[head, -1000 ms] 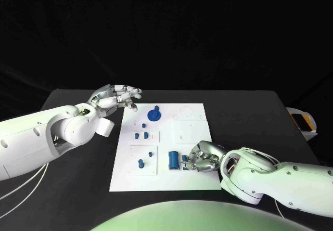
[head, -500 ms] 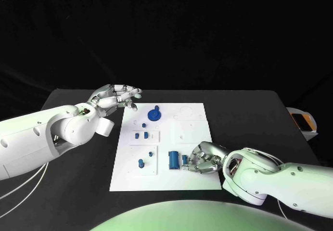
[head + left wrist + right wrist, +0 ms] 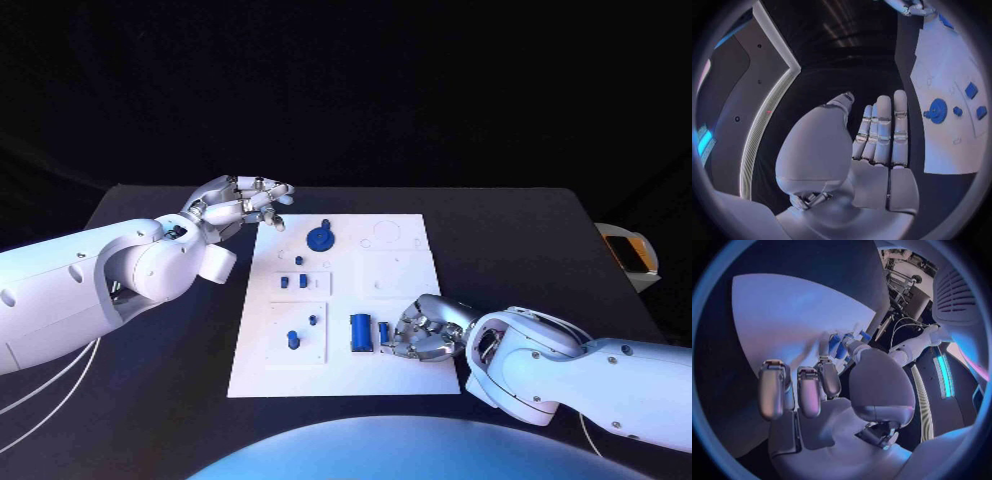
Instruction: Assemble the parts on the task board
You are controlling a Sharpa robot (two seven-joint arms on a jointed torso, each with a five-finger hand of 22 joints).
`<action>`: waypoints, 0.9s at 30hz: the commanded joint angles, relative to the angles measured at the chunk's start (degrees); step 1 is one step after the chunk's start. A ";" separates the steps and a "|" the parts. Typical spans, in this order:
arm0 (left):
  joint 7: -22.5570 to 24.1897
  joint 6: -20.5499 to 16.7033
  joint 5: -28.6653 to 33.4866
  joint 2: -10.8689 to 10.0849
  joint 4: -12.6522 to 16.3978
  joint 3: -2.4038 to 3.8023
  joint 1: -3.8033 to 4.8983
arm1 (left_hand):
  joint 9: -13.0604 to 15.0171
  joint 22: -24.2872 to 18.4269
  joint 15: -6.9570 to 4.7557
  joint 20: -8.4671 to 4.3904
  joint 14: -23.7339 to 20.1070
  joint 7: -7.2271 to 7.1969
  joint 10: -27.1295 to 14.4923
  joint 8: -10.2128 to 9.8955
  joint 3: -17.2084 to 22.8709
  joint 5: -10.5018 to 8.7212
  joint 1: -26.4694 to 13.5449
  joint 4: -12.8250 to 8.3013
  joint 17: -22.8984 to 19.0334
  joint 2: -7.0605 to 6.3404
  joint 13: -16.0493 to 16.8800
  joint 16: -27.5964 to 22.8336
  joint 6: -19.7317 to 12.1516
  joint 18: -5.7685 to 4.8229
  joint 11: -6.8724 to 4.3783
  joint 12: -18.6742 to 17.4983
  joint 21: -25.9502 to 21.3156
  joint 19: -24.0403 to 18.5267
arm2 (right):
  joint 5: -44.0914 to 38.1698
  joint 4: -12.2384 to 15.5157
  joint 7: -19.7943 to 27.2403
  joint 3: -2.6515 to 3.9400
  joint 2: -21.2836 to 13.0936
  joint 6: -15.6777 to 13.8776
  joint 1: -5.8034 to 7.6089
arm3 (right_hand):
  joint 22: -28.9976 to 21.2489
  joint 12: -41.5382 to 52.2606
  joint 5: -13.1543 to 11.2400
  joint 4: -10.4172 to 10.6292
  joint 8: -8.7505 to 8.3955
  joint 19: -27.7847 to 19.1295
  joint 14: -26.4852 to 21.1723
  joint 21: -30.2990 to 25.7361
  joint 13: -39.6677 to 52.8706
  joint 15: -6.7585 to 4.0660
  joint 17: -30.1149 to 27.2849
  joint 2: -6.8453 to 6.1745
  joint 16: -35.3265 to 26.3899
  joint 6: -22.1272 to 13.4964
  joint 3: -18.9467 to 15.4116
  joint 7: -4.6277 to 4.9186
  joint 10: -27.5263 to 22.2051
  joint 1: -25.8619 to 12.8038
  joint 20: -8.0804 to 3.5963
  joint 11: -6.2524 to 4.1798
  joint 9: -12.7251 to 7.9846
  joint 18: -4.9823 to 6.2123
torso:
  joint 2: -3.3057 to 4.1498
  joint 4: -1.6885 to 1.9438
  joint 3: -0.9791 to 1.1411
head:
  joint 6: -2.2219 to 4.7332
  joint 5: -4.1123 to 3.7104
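One white task board [image 3: 407, 375] on the black desk [image 3: 548, 240], roughly seven blue parts on it, right hand [image 3: 420, 330] fingers closed beside a small blue part [image 3: 384, 331] at board's near edge, left hand [image 3: 240, 203] at far corner, fingers apart, holding nothing

No text or label can be read

parts [image 3: 320, 238] on task board [image 3: 404, 375], board mid-table [image 3: 534, 230]
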 commanded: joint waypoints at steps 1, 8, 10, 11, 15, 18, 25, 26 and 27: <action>0.22 0.49 -0.01 0.03 0.14 0.04 0.03 | -0.08 -0.10 0.03 0.20 -0.11 0.18 -0.54 0.07 -0.02 0.08 0.49 0.25 -0.04 0.22 -0.09 0.16 -0.24 0.71 -0.04 -0.09 -0.37 0.31 | -0.32 -0.43 0.33 0.00 0.17 1.45 -0.06 | 12.21 0.31 0.17 0.16 -0.25 2.14 5.18 0.06 4.21 -0.16 10.45 0.37 0.08 0.33 -0.24 0.01 0.33 0.38 -0.32 0.08 -0.06 -0.87 | -0.01 0.07 0.02 | -0.04 -0.01; 0.22 0.54 -0.02 -0.06 0.17 0.03 0.03 | -0.09 -0.11 0.04 0.20 -0.12 0.18 -0.54 0.08 -0.03 0.08 0.47 0.27 -0.04 0.24 -0.10 0.16 -0.23 0.71 -0.04 -0.09 -0.38 0.30 | -0.50 -1.61 -0.43 0.00 1.04 1.41 -0.07 | 12.23 0.46 0.20 0.30 -0.19 2.18 5.19 0.14 4.31 -0.18 10.50 0.53 0.10 0.46 -0.29 -0.02 0.41 0.41 -0.33 0.06 -0.04 -0.89 | -0.01 0.05 0.06 | 0.14 0.18; 0.23 0.55 -0.02 -0.06 0.17 0.03 0.03 | -0.09 -0.11 0.04 0.20 -0.12 0.18 -0.54 0.08 -0.03 0.08 0.47 0.27 -0.04 0.24 -0.10 0.16 -0.23 0.71 -0.04 -0.09 -0.38 0.30 | -0.51 -1.81 -0.51 0.00 1.18 1.43 -0.08 | 12.25 0.53 0.22 0.30 -0.15 2.20 5.20 0.22 4.36 -0.20 10.57 0.64 0.12 0.53 -0.28 -0.06 0.45 0.58 -0.34 0.04 -0.02 -0.90 | -0.01 0.07 0.05 | 0.13 0.18; 0.23 0.57 -0.02 -0.04 0.16 0.03 0.03 | -0.09 -0.11 0.04 0.20 -0.12 0.18 -0.54 0.08 -0.03 0.08 0.47 0.27 -0.04 0.24 -0.10 0.16 -0.23 0.71 -0.04 -0.09 -0.38 0.30 | -0.52 -1.95 -0.55 0.00 1.28 1.47 -0.08 | 12.25 0.56 0.19 0.28 -0.13 2.21 5.20 0.24 4.38 -0.21 10.57 0.71 0.12 0.56 -0.28 -0.08 0.47 0.74 -0.34 0.02 -0.01 -0.91 | -0.02 0.07 0.03 | 0.11 0.18; 0.23 0.62 -0.02 -0.01 0.15 0.03 0.03 | -0.09 -0.11 0.04 0.20 -0.12 0.18 -0.54 0.08 -0.03 0.08 0.47 0.27 -0.04 0.24 -0.10 0.16 -0.23 0.71 -0.04 -0.09 -0.38 0.30 | -0.65 -2.31 -0.61 0.00 1.56 1.64 -0.08 | 12.26 0.58 -0.15 -0.01 -0.09 2.23 5.21 0.26 4.40 -0.29 10.63 0.90 0.15 0.61 -0.32 -0.16 0.50 1.82 -0.40 -0.06 0.02 -0.91 | -0.04 0.03 0.00 | 0.17 0.18; 0.22 0.63 -0.02 0.03 0.13 0.03 0.03 | -0.09 -0.11 0.04 0.20 -0.12 0.18 -0.54 0.08 -0.03 0.08 0.47 0.27 -0.04 0.24 -0.10 0.16 -0.23 0.71 -0.04 -0.09 -0.38 0.30 | -0.96 -2.40 -0.64 0.00 1.69 1.85 -0.08 | 12.26 0.63 -0.59 -0.48 -0.11 2.22 5.20 0.25 4.45 -0.34 10.59 0.86 0.13 0.58 -0.40 -0.21 0.52 3.10 -0.45 -0.11 0.03 -0.91 | -0.01 0.01 -0.03 | 0.17 0.13; 0.21 0.68 -0.02 0.08 0.11 0.03 0.03 | -0.09 -0.11 0.05 0.21 -0.14 0.18 -0.54 0.10 -0.05 0.07 0.44 0.29 -0.04 0.25 -0.11 0.16 -0.21 0.71 -0.03 -0.08 -0.40 0.29 | -1.42 -2.23 -0.35 0.00 1.54 1.08 -0.08 | 12.23 0.67 -1.20 -0.82 -0.13 2.19 5.21 0.15 4.49 -0.37 10.61 0.77 0.14 0.59 -0.51 -0.23 0.55 4.03 -0.48 -0.14 0.03 -0.89 | -0.05 0.05 -0.02 | 0.14 0.07; 0.23 0.68 -0.02 0.08 0.12 0.03 0.03 | -0.09 -0.11 0.05 0.21 -0.14 0.18 -0.54 0.10 -0.05 0.07 0.44 0.29 -0.04 0.25 -0.11 0.16 -0.21 0.71 -0.03 -0.08 -0.40 0.29 | -1.30 -2.12 -0.03 0.00 1.46 0.72 -0.08 | 12.23 0.65 -1.29 -0.70 -0.14 2.19 5.20 0.15 4.48 -0.37 10.59 0.80 0.13 0.61 -0.60 -0.19 0.54 3.95 -0.49 -0.12 0.02 -0.89 | -0.05 0.06 -0.03 | 0.18 0.06; 0.24 0.68 -0.02 0.08 0.12 0.03 0.03 | -0.09 -0.11 0.05 0.21 -0.14 0.18 -0.54 0.10 -0.05 0.07 0.44 0.29 -0.04 0.25 -0.11 0.16 -0.21 0.71 -0.03 -0.08 -0.40 0.29 | -1.06 -2.02 0.38 0.01 1.37 0.36 -0.08 | 12.23 0.60 -1.34 -0.60 -0.14 2.18 5.20 0.12 4.45 -0.36 10.60 0.81 0.13 0.62 -0.67 -0.17 0.52 3.88 -0.49 -0.11 0.01 -0.89 | -0.05 0.06 -0.03 | 0.19 0.06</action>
